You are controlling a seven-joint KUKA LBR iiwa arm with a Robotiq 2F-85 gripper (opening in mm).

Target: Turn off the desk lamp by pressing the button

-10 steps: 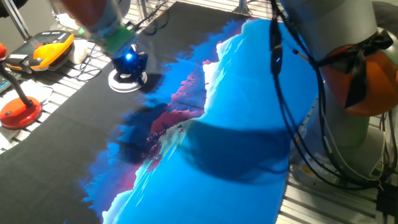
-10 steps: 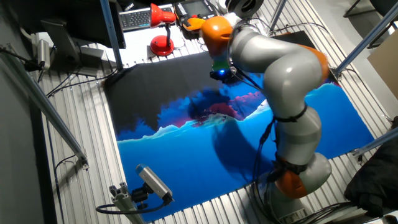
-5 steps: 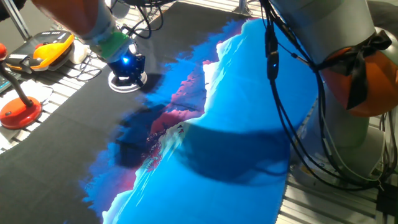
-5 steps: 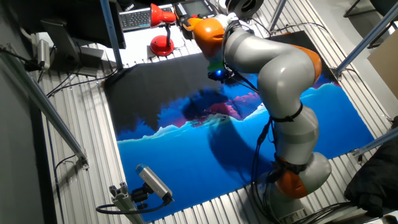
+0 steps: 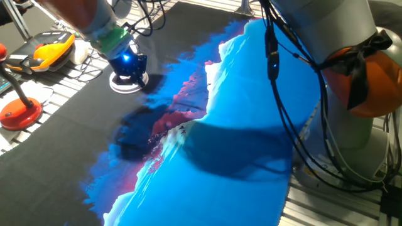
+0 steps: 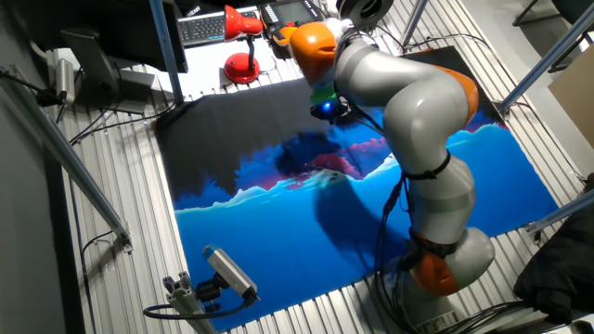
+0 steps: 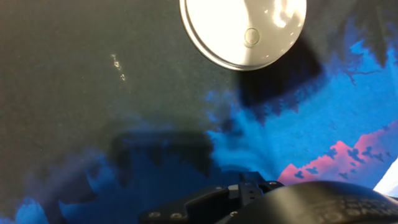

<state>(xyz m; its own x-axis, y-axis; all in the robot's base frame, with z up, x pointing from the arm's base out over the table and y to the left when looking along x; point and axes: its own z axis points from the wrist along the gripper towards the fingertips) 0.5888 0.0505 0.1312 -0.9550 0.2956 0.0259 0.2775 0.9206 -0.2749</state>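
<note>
The desk lamp shows only as its flat round white disc base [image 5: 126, 84] on the black part of the mat. Its stem and head are hidden behind my arm. In the hand view the base [image 7: 242, 31] fills the top edge, with a small round button [image 7: 251, 36] on it. My gripper [image 5: 130, 68] glows blue and hangs directly over the base; it also shows in the other fixed view [image 6: 325, 109]. No view shows the fingertips. Only dark hand hardware [image 7: 249, 196] shows at the bottom of the hand view.
A lamp with a round red base [image 5: 19, 110] stands off the mat at the left, also seen in the other fixed view [image 6: 242, 65]. A yellow-orange device [image 5: 53, 49] lies behind it. The blue and black mat [image 5: 251, 125] covers the table. Cables [image 5: 282, 94] hang from my arm.
My hand has shifted slightly over the white base and stays just above it. Nothing else has moved.
</note>
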